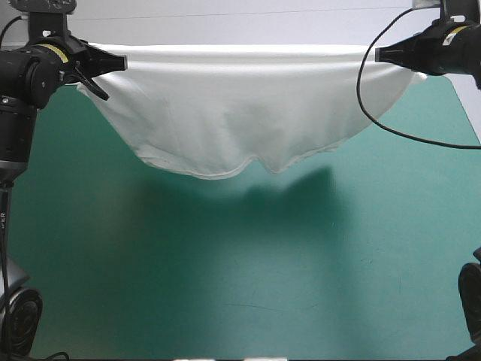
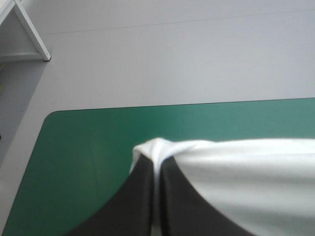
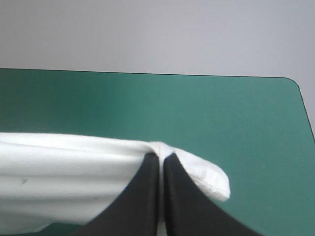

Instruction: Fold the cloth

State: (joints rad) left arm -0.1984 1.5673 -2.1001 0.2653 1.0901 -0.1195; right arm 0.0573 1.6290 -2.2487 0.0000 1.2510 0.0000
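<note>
Cloth hangs stretched taut, long axis left-right

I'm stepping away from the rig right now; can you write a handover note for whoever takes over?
The left end effector is shut on the cloth at one upper corner.
The right end effector is shut on the opposite corner.
The cloth hangs stretched between them over the far half of the teal-green cover. Its lower edge sags, and the shadow suggests it is off the table.
Done: cloth lifted and spread in the air.
Left: lay it flat, then make the folds.
</note>
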